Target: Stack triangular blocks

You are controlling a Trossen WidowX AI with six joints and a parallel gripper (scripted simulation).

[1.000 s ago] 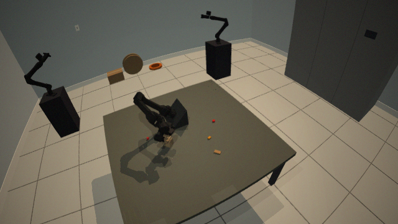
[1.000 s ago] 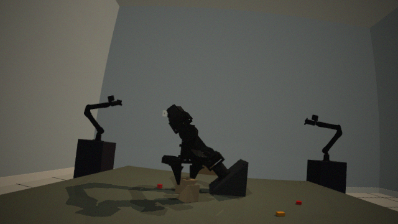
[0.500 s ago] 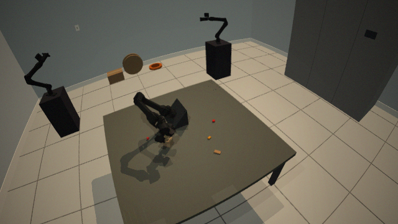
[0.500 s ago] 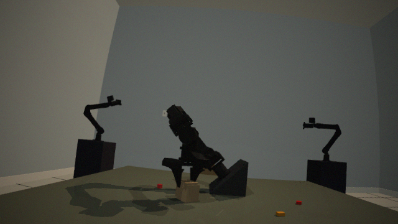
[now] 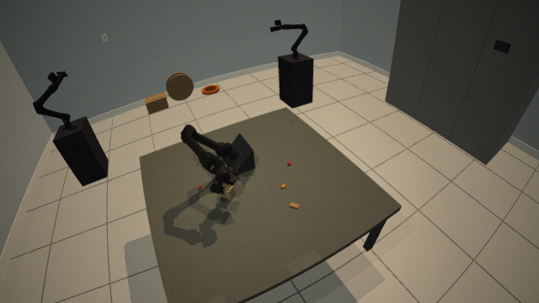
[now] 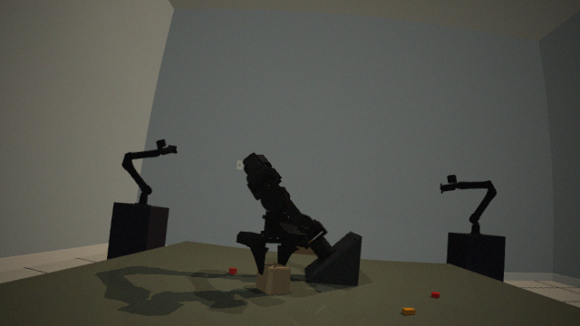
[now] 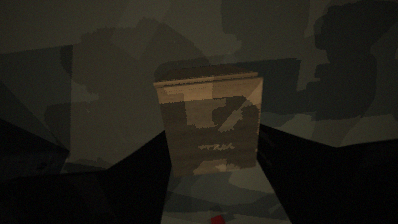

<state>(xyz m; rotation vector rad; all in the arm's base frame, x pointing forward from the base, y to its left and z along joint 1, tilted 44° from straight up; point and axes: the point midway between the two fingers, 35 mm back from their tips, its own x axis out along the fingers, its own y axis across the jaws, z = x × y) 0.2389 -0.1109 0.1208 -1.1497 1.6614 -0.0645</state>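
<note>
My gripper point(image 5: 224, 189) point(image 6: 272, 268) point(image 7: 209, 129) points down and is shut on a tan wooden triangular block point(image 7: 210, 117) point(image 6: 277, 268), one finger on each side. The other triangular block point(image 7: 207, 72) point(image 6: 282, 288) is under it, on the table. In the exterior view the two look almost like one square block. In the wrist view a narrow strip of the lower block shows past the held block's far edge, with a thin line between, so they look slightly offset. The sloped faces are hidden, and I cannot tell if they touch fully.
The grey-green table point(image 5: 269, 252) point(image 6: 181, 258) also holds a dark wedge-shaped arm base point(image 5: 246, 157) point(image 6: 342, 267), a red cube point(image 5: 200, 187) point(image 6: 233, 271) point(image 7: 217, 220) near the gripper, another red piece point(image 5: 289, 163) point(image 6: 435, 294), an orange piece point(image 5: 283, 186) point(image 6: 408, 311) and a tan piece point(image 5: 294, 205).
</note>
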